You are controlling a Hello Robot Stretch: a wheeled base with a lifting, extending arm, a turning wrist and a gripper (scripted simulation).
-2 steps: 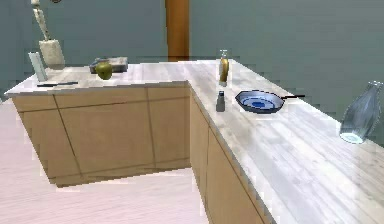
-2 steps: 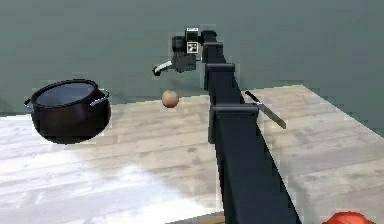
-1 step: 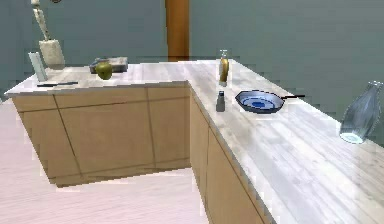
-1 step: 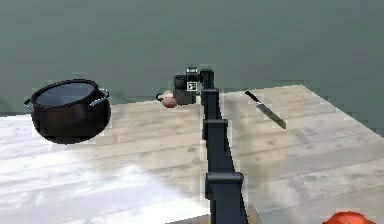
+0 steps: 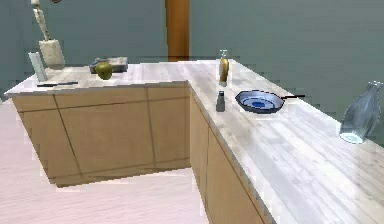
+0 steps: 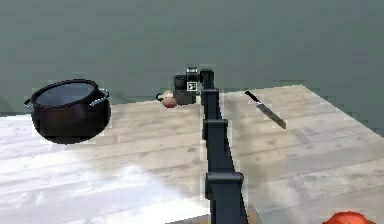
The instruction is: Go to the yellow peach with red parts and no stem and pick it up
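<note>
Gripper (image 6: pixel 176 93): can't tell if holding anything
Peach (image 6: pixel 170 101): small reddish-tan blob, details unclear
Cut off: red thing (image 6: pixel 348 217), near right

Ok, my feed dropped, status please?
Hand out over counter, can't tell if holding anything. Small peach-coloured round thing on counter at the hand. Black pot and knife off to the sides.

Black pot (image 6: pixel 68 110), knife (image 6: pixel 266 109), blue pan (image 5: pixel 260 101), bottle (image 5: pixel 224 67) on counter (image 5: pixel 290 150)
</note>
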